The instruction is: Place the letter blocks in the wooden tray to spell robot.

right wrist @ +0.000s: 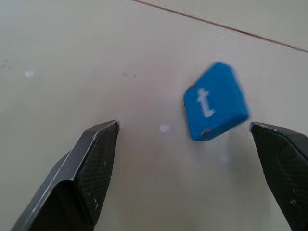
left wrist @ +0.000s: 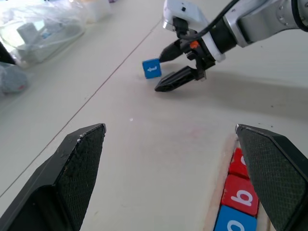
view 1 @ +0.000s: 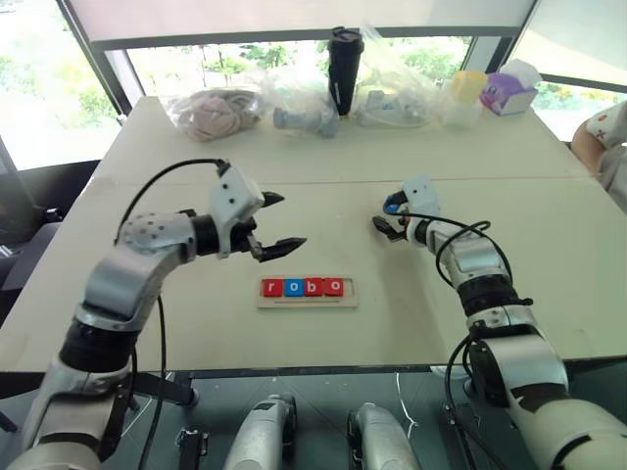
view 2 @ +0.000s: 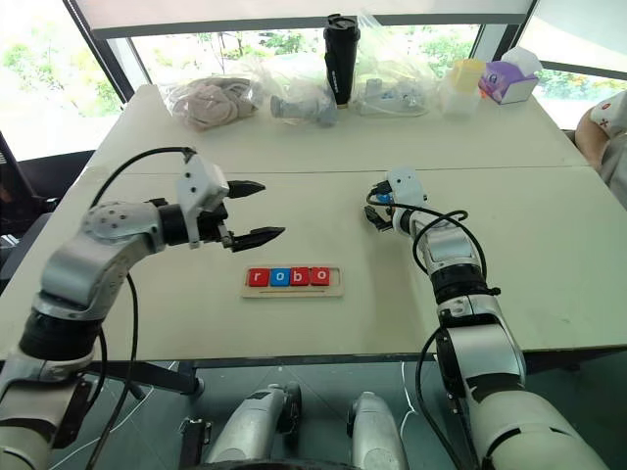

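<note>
On the pale table, the long narrow pale-wood tray lies near the front edge, and everything else is best placed from it. In its shallow slot sit four small flat square letter tiles in a row: a red r at the tray's left end, then a blue o, a red b and a red o, leaving the right end of the slot unfilled. The fifth tile, a blue square block with a white t, lies loose on the table beyond the tray and off to its right, well apart from it. The right gripper is low over the table at that blue t block, its two black fingers spread wide with the block lying between them toward one finger and touching neither, so it grips nothing. The left gripper hangs in the air just beyond the tray's left half, its black fingers also spread apart and empty, pointing across toward the right gripper. Far beyond the tray, along the table's back edge by the window, stand a tall black tumbler, several clear plastic bags of items, and a purple tissue box.
</note>
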### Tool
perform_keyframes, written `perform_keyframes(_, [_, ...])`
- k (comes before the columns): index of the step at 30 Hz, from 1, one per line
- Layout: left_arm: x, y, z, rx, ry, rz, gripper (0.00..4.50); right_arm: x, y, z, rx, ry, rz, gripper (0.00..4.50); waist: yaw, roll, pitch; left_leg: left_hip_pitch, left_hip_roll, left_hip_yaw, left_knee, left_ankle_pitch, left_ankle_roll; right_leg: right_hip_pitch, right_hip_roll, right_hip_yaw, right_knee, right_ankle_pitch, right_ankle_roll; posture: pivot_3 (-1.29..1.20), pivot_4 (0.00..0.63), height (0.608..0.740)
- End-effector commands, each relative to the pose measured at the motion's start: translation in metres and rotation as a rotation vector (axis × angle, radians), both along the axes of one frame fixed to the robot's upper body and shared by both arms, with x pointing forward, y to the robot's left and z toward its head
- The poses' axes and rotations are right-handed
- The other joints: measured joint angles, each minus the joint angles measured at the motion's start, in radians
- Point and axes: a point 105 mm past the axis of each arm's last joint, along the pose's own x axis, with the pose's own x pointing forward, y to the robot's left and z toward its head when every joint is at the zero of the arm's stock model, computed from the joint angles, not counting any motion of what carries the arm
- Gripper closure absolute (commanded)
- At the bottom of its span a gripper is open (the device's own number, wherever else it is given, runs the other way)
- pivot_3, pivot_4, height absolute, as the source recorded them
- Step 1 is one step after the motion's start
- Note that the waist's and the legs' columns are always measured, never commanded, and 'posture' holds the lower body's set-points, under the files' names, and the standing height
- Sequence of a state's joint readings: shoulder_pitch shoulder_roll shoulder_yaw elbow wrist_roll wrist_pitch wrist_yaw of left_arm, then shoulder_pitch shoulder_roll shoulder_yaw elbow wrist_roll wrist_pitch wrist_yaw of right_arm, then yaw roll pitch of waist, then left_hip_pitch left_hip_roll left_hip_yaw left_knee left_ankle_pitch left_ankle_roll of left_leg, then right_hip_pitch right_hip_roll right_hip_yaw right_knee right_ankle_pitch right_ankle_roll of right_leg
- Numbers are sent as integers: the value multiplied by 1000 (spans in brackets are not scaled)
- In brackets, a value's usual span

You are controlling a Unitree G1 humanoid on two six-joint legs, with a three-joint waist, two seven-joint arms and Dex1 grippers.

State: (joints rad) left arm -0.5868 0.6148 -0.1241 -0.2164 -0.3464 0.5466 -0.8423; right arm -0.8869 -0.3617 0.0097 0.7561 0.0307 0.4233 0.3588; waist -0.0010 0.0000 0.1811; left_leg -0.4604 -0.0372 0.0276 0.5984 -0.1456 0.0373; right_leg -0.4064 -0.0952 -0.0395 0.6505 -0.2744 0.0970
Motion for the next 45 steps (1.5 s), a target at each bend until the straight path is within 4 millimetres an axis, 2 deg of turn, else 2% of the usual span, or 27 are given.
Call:
perform_keyframes(1, [7, -1, 9, 4, -67, 9, 0, 8, -2, 6, 21, -23, -47, 81, -10, 0, 0, 0, 0, 0, 0, 0, 0, 0, 0, 0, 0, 0, 0, 0, 150, 740])
perform_keyframes(3, [7, -1, 6, 1, -64, 13, 0, 10, -2, 2, 33, -12, -66, 81, -13, 0, 0, 0, 0, 0, 0, 0, 0, 0, 1, 0, 0, 1, 2, 0, 150, 740])
perform_keyframes(4, [6, 0, 4, 0, -61, 14, 0, 11, -2, 1, 43, -8, -69, 317, -14, 0, 0, 0, 0, 0, 0, 0, 0, 0, 1, 0, 1, 1, 3, 0, 150, 740])
perform_keyframes(6, [5, 1, 3, -1, -56, 15, 0, 12, -2, 0, 49, -5, -68, 944, -14, 0, 0, 1, 0, 0, 0, 0, 0, 1, 1, 0, 1, 1, 3, 0, 150, 740])
perform_keyframes(8, [2, 5, -1, 4, -44, 16, 0, 11, 0, -1, 34, -4, -38, 1874, -11, 0, 0, 1, 0, 0, 0, 0, 0, 1, 1, 0, 1, 2, 3, 0, 150, 740])
perform_keyframes(12, [-2, 8, -6, 8, -29, 24, 0, 7, 6, 1, 32, -20, 28, 1874, -12, 0, 0, 1, 0, 0, 1, 0, 0, 1, 0, 1, 1, 1, 3, 0, 150, 740])
perform_keyframes(18, [-6, 5, -11, 3, -15, 19, 0, 5, 11, 15, 87, -92, 69, 1874, -14, 0, 0, 1, 0, 0, 1, 0, 0, 1, -1, 1, 1, 2, 3, 0, 150, 740])
perform_keyframes(23, [-5, 5, -13, 5, -11, 16, 0, 4, 17, 16, 97, -113, 101, 1874, -14, 0, 0, 1, 0, 0, 1, 0, 0, 1, -1, 1, 1, 1, 3, 0, 150, 740])
perform_keyframes(26, [-4, 5, -15, 9, -7, 18, 0, 5, 20, 14, 92, -124, 118, 2823, -13, 0, 0, 1, 0, 0, 1, 0, 0, 1, -1, 1, 1, 1, 3, 0, 150, 740])
perform_keyframes(29, [-4, 5, -16, 11, -3, 19, 0, 4, 23, 11, 88, -123, 128, 4341, -13, 0, 0, 1, 0, 0, 1, 0, 0, 1, -1, 1, 1, 1, 3, 0, 150, 740])
perform_keyframes(30, [-5, 5, -16, 12, -3, 19, 0, 4, 23, 10, 87, -122, 129, 4435, -13, 0, 0, 1, 0, 0, 1, 0, 0, 1, -1, 1, 1, 1, 3, 0, 150, 740])
perform_keyframes(35, [-5, 6, -18, 10, 2, 25, 0, 3, 26, 9, 72, -128, 149, 4435, -14, 0, 0, 1, 0, 0, 1, 0, 0, 1, -1, 1, 1, 1, 3, 0, 150, 740])
perform_keyframes(38, [-5, 7, -19, 9, 4, 27, 0, 2, 29, 21, 123, -172, 162, 4435, -14, 0, 0, 1, 0, 0, 1, 0, 0, 1, -1, 1, 1, 1, 3, 0, 150, 740])
perform_keyframes(40, [-5, 7, -19, 9, 5, 27, 0, 0, 30, 29, 161, -198, 160, 3905, -14, 0, 0, 1, 0, 0, 1, 0, 0, 1, -1, 1, 1, 1, 3, 0, 150, 740])
perform_keyframes(42, [-6, 6, -20, 7, 7, 27, 0, -1, 31, 37, 185, -223, 159, 3107, -14, 0, 0, 1, 0, 0, 1, 0, 0, 0, -1, 1, 1, 1, 3, 0, 150, 740])
perform_keyframes(45, [-6, 6, -20, 5, 9, 27, 0, -3, 31, 39, 189, -230, 146, 1461, -12, 0, 0, 1, 0, 0, 1, 0, 0, 0, -1, 1, 1, 1, 3, 0, 150, 740])
